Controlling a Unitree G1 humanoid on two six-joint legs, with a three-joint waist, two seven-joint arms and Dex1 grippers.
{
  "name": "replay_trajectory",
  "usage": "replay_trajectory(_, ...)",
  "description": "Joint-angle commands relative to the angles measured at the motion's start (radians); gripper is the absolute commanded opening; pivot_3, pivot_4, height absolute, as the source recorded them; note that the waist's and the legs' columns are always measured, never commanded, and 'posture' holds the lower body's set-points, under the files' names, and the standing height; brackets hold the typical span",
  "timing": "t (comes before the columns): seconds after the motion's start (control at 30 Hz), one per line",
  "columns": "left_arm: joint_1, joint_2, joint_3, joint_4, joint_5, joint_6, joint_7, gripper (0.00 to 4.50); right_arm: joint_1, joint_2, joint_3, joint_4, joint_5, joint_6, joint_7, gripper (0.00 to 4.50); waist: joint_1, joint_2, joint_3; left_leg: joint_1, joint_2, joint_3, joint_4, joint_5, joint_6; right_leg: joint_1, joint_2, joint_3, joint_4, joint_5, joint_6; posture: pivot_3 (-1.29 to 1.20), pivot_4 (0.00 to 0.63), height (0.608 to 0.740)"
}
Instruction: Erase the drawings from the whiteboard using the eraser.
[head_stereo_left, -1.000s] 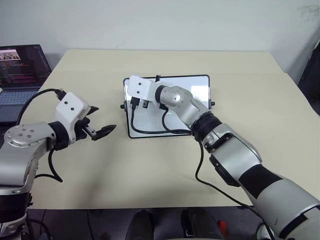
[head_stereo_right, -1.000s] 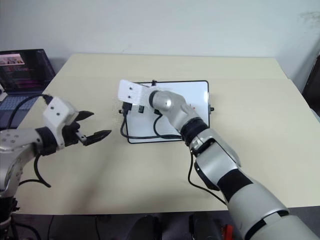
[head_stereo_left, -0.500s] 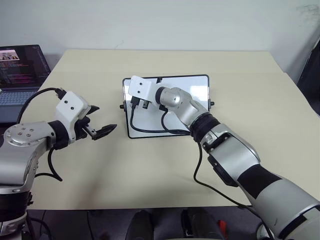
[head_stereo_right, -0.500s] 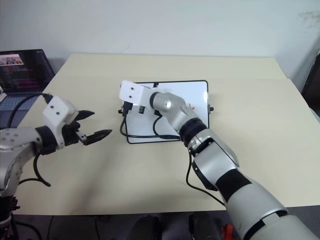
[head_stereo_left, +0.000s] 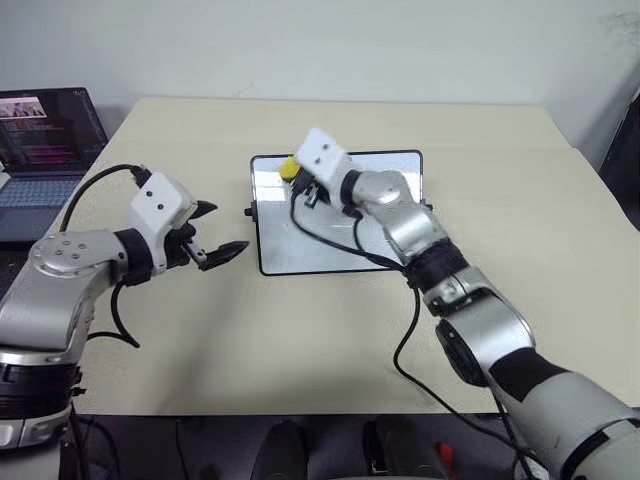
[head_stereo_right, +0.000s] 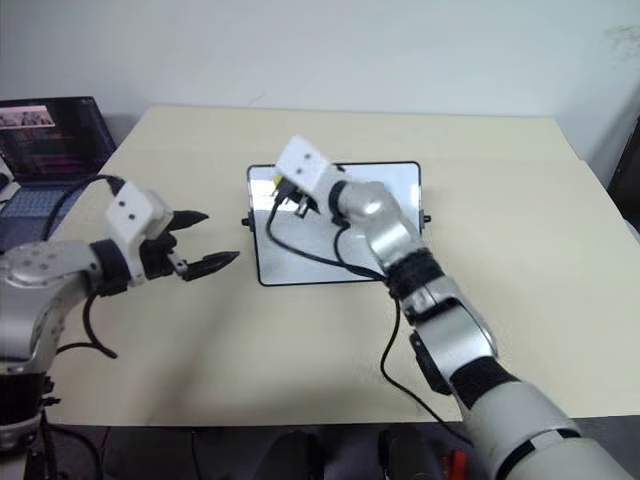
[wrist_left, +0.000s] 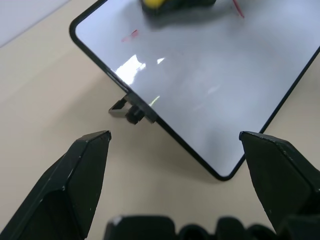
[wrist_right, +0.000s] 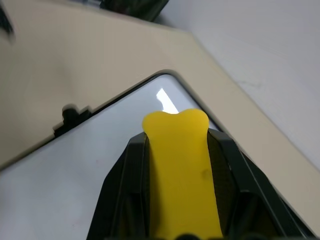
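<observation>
The whiteboard (head_stereo_left: 275, 240) lies flat in the middle of the table. My right gripper (head_stereo_left: 298, 178) hovers over its far left part, shut on the yellow eraser (head_stereo_left: 289, 168), whose end (wrist_right: 181, 170) sticks out between the black fingers. Small red drawings (wrist_left: 130, 35) show on the board near the eraser, with another red stroke (wrist_left: 238, 9) beside it. My left gripper (head_stereo_left: 222, 230) is open just left of the board, level with its side knob (wrist_left: 134, 114), holding nothing.
An open laptop (head_stereo_left: 45, 140) sits at the table's far left corner. A black cable (head_stereo_left: 330, 240) from my right wrist drapes across the board. Bare beige table (head_stereo_left: 300, 340) stretches in front of the board and to its right.
My right gripper has lifted and swung right along the board's far edge, rolling its wrist so the yellow eraser now shows. The left gripper has edged slightly toward the board.
</observation>
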Motion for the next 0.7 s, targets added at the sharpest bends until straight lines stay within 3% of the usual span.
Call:
replay_trajectory(0.03,-0.024,-0.025,0.006,-0.012,-0.010,-0.030,-0.003,4.50,0.141,-0.034,-0.049,-0.395,0.107,0.229,0.037,1.23,0.000,0.000,0.000,0.000,0.000,0.000,0.000,0.000,0.000,0.000,0.000,0.000,0.000,0.000,0.000,0.00,0.150,0.740)
replay_trajectory(0.13,-0.009,-0.052,0.010,-0.025,-0.024,-0.063,-0.019,4.50,0.389,-0.141,-0.066,-0.811,0.160,0.472,0.061,1.23,0.005,0.000,0.000,-0.003,0.000,-0.001,0.000,0.000,0.000,-0.001,0.000,0.000,-0.001,-0.001,0.001,0.00,0.150,0.740)
replay_trajectory(0.3,-0.006,-0.057,0.008,-0.033,-0.039,-0.084,-0.058,4.50,0.641,-0.303,-0.099,-1.117,0.203,0.689,0.050,1.22,0.001,0.000,0.000,-0.003,-0.002,-0.001,0.002,0.000,0.000,-0.001,-0.001,0.000,-0.001,-0.001,0.001,0.00,0.150,0.740)
replay_trajectory(0.43,-0.018,-0.059,-0.019,-0.021,-0.035,-0.076,-0.080,4.50,0.774,-0.365,-0.103,-1.210,0.216,0.732,0.017,1.22,-0.005,0.000,0.000,0.006,-0.003,0.000,0.001,0.000,0.000,0.005,0.005,0.001,0.000,-0.001,0.002,0.00,0.150,0.740)
replay_trajectory(0.7,-0.109,-0.098,-0.061,0.048,-0.006,-0.084,-0.072,4.50,0.762,-0.397,-0.058,-1.227,0.186,0.715,-0.065,1.21,-0.004,0.000,0.000,0.009,-0.001,0.000,0.001,0.000,0.000,0.008,0.010,0.000,0.000,-0.003,0.004,0.00,0.150,0.740)
